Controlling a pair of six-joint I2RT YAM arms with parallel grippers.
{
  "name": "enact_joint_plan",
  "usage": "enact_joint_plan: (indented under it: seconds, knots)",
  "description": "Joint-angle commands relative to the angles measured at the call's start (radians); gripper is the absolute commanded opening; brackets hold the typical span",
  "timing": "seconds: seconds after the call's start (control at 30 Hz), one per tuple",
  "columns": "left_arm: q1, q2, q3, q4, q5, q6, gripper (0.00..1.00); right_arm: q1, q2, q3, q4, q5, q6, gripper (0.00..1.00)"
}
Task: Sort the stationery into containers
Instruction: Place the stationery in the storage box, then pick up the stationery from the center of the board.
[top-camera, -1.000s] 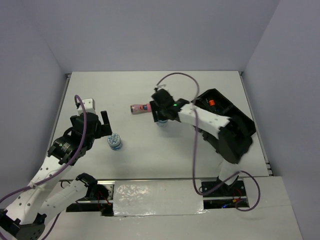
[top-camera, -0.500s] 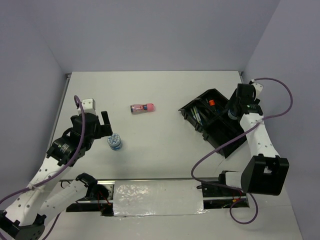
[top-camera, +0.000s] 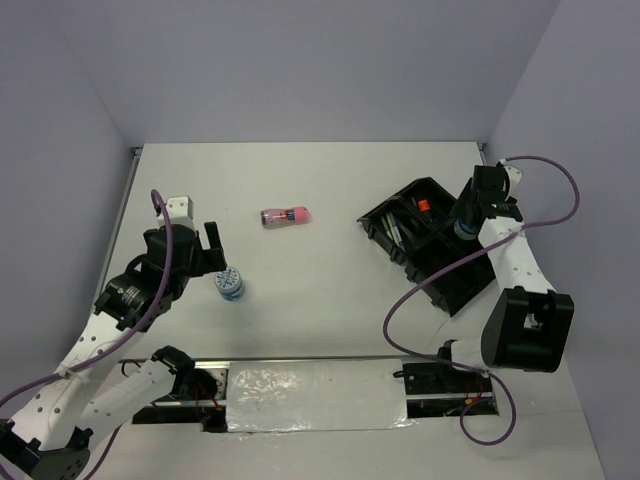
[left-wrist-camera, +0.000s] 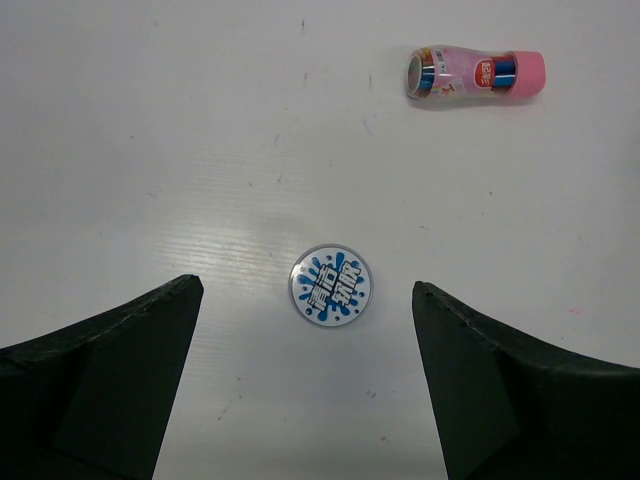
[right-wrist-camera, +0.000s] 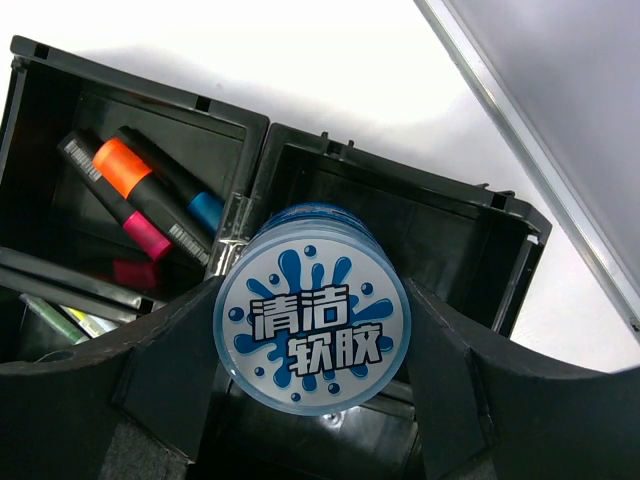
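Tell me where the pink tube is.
In the top view the pink tube lies left of centre, well left of the black tray and beyond the blue-white disc.

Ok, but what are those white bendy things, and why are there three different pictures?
Those are two robot arms, each ending in a two-finger gripper. The big picture comes from a camera above the table. The other two come from little cameras on each wrist, so you see the dark fingers at the bottom. On the white table lie a pink tube and a round blue-white disc. The left gripper is open near that disc, holding nothing. The right gripper holds a second disc above the black tray, which already has markers and pens in it.
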Motion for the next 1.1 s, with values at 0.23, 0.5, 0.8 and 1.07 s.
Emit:
enact_joint_plan:
  seconds: [0.23, 0.5, 0.8, 1.07]
  knots:
    - [0.005, 0.031, -0.01, 0.036, 0.014, 0.017, 0.99, -0.03, -0.038, -0.016, 0.126, -0.008, -0.016, 0.37]
    - [0.005, 0.044, -0.009, 0.029, -0.006, 0.008, 0.99, -0.044, -0.03, -0.042, 0.143, -0.017, -0.035, 0.7]
    - [0.003, 0.054, -0.006, 0.021, -0.029, -0.003, 0.99, -0.033, -0.047, -0.017, 0.115, -0.112, -0.041, 1.0]
    - [0.067, 0.076, 0.057, -0.172, -0.349, -0.237, 0.99, 0.535, -0.153, -0.065, 0.284, -0.232, -0.082, 1.0]
